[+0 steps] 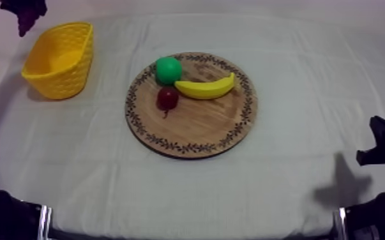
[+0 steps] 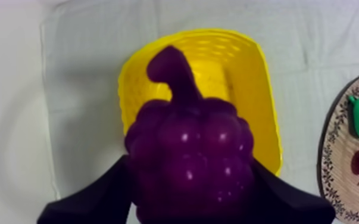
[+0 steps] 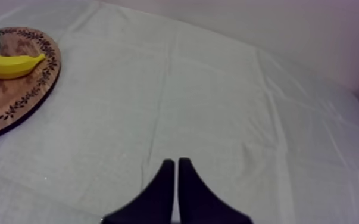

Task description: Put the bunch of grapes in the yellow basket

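Left wrist view: the bunch of grapes [image 2: 187, 143] is pinched between the two black fingers [image 2: 98, 199] of my left gripper [image 2: 190, 176], one finger pressed against each flank of the purple cluster. The bunch hangs in the air with its curved stem over the open mouth of the yellow basket [image 2: 259, 89], clear of the basket's rim. From above, the bunch of grapes [image 1: 23, 18] hangs by the far end of the yellow basket [image 1: 60, 60], which stands near the table's far left corner.

Well apart from the basket, the round wooden board [image 1: 201, 124] lies about the middle of the table [image 1: 105, 172]. A green pear [image 1: 168, 69] sits at the board's far left rim. The banana [image 1: 205, 87] lies just beside it on the right, touching or nearly touching it. A small red fruit [image 1: 167, 98] rests just in front of the pear.

My right gripper [image 3: 176, 176] hovers high near the table's right edge, its fingers pressed together into a narrow wedge with nothing between them, over bare cloth and well apart from the board.
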Controlling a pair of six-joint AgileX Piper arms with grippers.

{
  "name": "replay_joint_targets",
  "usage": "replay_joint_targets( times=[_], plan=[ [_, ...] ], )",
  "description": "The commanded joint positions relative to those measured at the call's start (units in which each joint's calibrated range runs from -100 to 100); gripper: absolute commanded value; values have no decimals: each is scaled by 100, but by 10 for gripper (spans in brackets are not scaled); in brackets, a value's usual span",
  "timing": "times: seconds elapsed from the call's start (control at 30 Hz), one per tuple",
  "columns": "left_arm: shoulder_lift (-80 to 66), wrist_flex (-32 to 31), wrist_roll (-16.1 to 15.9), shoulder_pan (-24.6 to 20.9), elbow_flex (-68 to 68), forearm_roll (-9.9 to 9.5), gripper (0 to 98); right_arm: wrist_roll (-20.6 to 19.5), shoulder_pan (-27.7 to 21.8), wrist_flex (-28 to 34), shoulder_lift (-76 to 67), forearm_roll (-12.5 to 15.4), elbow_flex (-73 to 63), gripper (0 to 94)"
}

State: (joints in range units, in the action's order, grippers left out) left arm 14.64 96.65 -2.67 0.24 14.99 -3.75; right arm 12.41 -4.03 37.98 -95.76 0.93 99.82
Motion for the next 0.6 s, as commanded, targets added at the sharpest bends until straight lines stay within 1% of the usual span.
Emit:
replay_joint_targets(
  times=[0.0, 0.33, 0.57],
  plan=[
    [93, 3, 15, 2, 5, 11, 417, 1, -2, 0, 0, 2, -4, 3],
    [732, -191, 38, -12, -93, 167, 419, 1, -2, 0, 0, 2, -4, 3],
    [1154, -416, 67, -28, -266, 215, 421, 1, -2, 0, 0, 2, -4, 3]
  ],
)
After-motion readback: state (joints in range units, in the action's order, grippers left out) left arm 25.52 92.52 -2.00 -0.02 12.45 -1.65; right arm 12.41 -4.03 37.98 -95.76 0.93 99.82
